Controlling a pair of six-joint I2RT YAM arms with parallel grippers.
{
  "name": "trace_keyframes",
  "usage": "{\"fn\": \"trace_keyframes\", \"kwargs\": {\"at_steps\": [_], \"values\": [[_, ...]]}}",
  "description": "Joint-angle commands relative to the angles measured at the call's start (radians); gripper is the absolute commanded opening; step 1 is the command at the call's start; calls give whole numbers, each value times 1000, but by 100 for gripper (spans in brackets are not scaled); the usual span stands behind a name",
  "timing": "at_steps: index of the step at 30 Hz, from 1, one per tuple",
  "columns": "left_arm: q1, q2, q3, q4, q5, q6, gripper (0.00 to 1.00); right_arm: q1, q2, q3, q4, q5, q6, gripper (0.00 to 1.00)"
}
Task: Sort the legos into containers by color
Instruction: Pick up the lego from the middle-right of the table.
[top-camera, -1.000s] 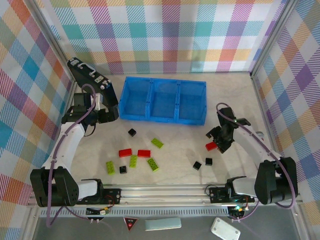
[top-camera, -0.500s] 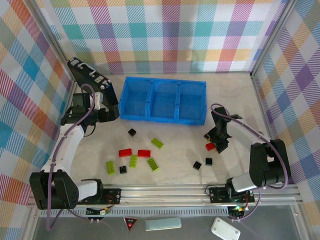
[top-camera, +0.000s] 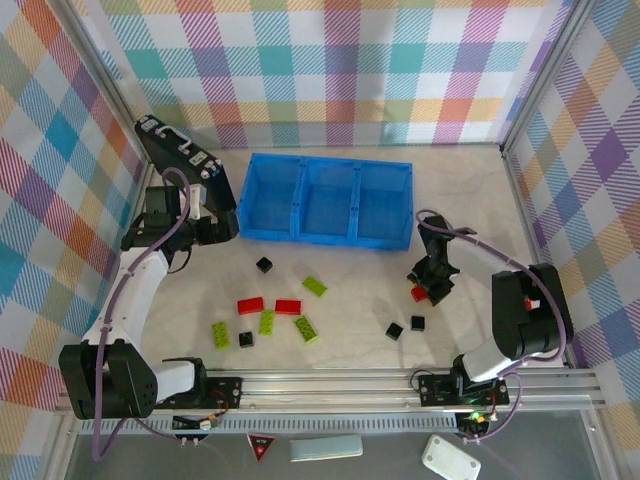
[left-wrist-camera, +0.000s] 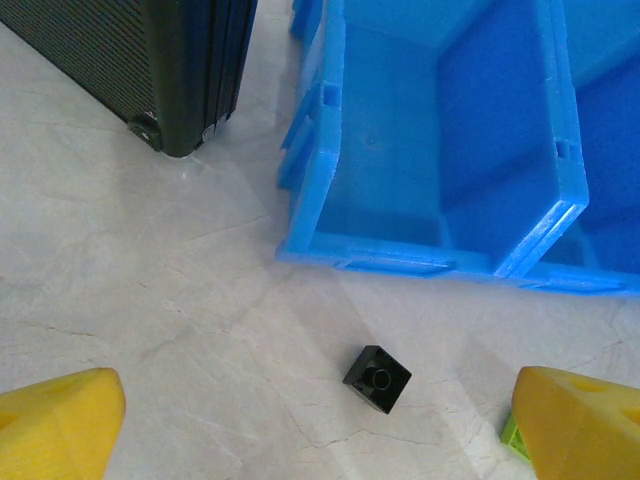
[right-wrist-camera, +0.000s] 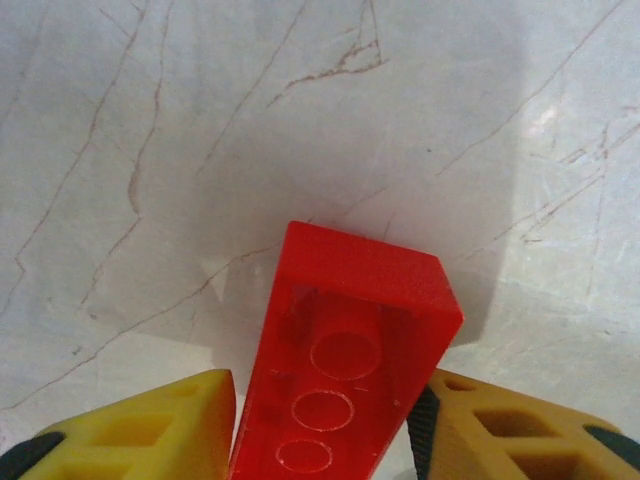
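The blue tray with three compartments lies at the back centre, and its left compartment holds nothing. My right gripper is closing on a red brick just above the table, right of the tray's front corner. The brick's hollow underside faces the wrist camera. My left gripper hangs open by the tray's left end, over a black brick. Loose on the table are red bricks, green bricks and black bricks.
A black case leans at the back left, close to the tray's left end. Checked walls close in the table on three sides. A metal rail runs along the near edge.
The right arm has folded in and its gripper has turned and settled on the red brick. The left arm has hardly moved.
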Motion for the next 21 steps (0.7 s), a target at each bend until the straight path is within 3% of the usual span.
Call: {"fn": "trace_keyframes", "kwargs": {"at_steps": [1,4,14,21], "values": [[10,-24,-15,10,8,16,99,10,3,21,-10,15,-4,46],[10,-27,-16,10,3,17,99,13,-6,19,-13,22,-6,40],[10,-28,-14,5,-13,17,99,23,-48,33,-49,63,-39,40],[10,-28,-15,3,-17,16,99,23,-95,57,-99,142,-146,40]]}}
